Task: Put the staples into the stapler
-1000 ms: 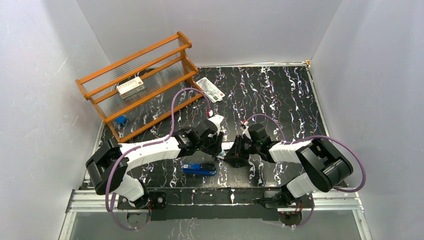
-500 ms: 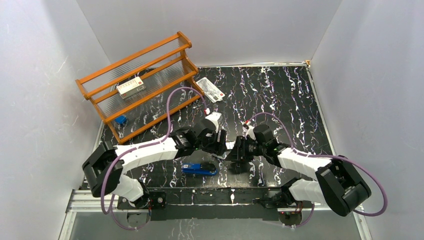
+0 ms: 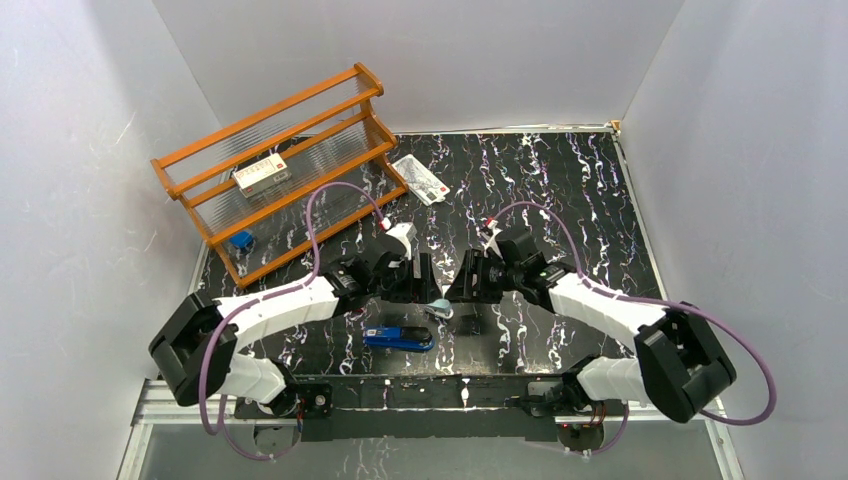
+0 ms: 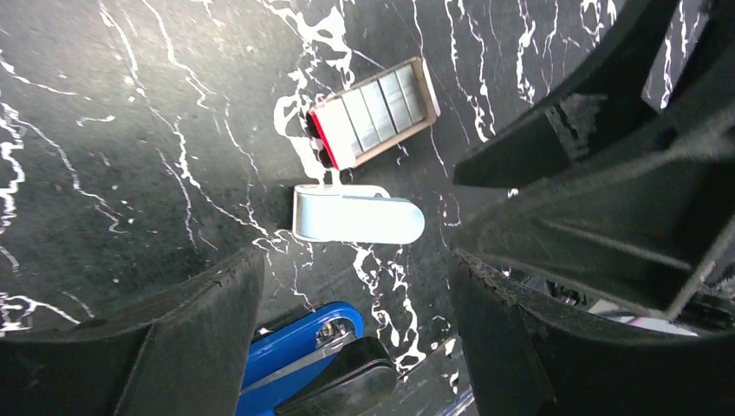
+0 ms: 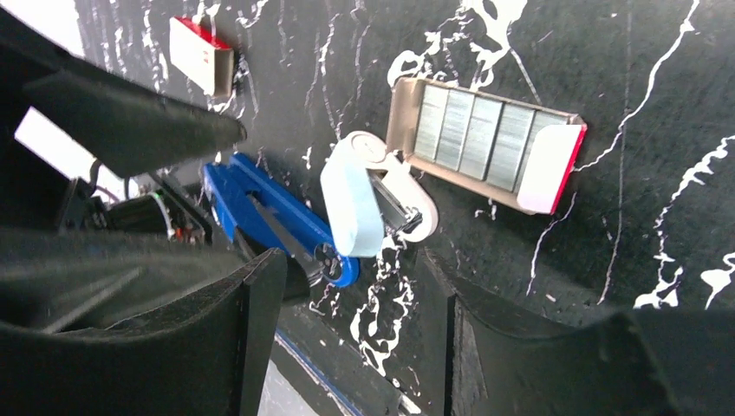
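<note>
The black marbled table (image 3: 600, 200) carries an orange wooden rack (image 3: 265, 118) at its back left. A red-and-white box (image 3: 262, 174) lies on a rack shelf, and a blue item (image 3: 241, 239) lower down is too small to identify. The left arm (image 3: 285, 300) and right arm (image 3: 600, 305) meet at the table's middle, hiding what lies under them from above.

The left gripper (image 4: 351, 260) and right gripper (image 5: 351, 270) are both spread wide, with nothing between the fingers. The blue stapler (image 3: 398, 337) lies flat near the front edge, cut off in both wrist views. A white printed packet (image 3: 421, 179) sits beside the rack.

The cardboard tray (image 5: 555, 160) lies open on the table, with silvery staple strips (image 5: 472, 130) inside. A pale blue object (image 4: 357, 215), hard to identify, lies between tray and stapler. A red-and-white sleeve (image 5: 199, 56) lies apart.
</note>
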